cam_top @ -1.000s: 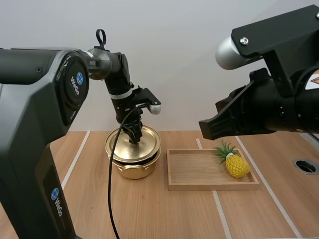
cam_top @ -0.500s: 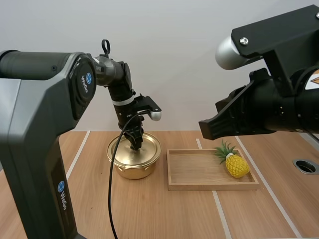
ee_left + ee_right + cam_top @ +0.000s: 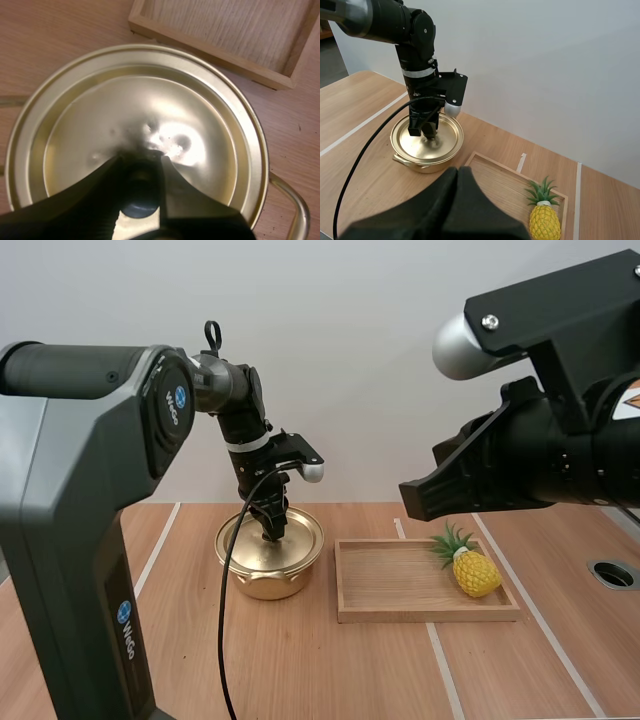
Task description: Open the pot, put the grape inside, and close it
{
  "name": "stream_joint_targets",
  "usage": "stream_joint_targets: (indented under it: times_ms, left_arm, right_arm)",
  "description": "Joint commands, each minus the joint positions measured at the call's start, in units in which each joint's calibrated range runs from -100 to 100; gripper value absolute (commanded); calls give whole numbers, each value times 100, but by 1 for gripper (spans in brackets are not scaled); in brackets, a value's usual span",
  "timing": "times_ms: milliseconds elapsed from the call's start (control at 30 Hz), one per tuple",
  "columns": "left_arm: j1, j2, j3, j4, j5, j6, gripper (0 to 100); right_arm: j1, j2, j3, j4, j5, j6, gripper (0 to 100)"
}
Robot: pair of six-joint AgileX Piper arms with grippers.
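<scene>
Change: lid (image 3: 298, 536), tilted and lifted off the pot (image 3: 262, 583) 1 second ago, now sits level on its rim.
Left gripper (image 3: 141, 167): 2 fingers clamped on the dark knob (image 3: 140, 202) at the lid's centre, directly over the pot.
Meaning: the closing step looks all but done, and release is what remains. The pot's contents are hidden under the lid.
Right gripper (image 3: 458, 172): fingers pressed together as 1 wedge, holding nothing, high above the wooden tray (image 3: 400, 613).
Fruit: a toy pineapple (image 3: 474, 573) lies on the tray, well apart from both sets of fingers.
Room: the tray's wall stands just beside the pot. Straight up from the knob is open.
</scene>
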State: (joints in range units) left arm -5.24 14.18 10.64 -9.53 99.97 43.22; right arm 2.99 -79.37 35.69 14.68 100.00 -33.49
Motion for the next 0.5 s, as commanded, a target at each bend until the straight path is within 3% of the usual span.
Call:
stream_joint_targets:
  times_ms: [0,33,67,467]
  left_arm:
    - [-13,-5,18,-54,3,23,65]
    - [-13,-17,18,-54,3,-55,87]
    - [-13,-47,18,-54,3,-126,100]
    - [-13,-494,-525,190,3,-741,100]
  right_arm:
    - [5,-63,21,-3,0,-43,0]
    - [5,-63,21,-3,0,-43,0]
    - [5,-63,21,-3,0,-43,0]
    - [5,-63,21,-3,0,-43,0]
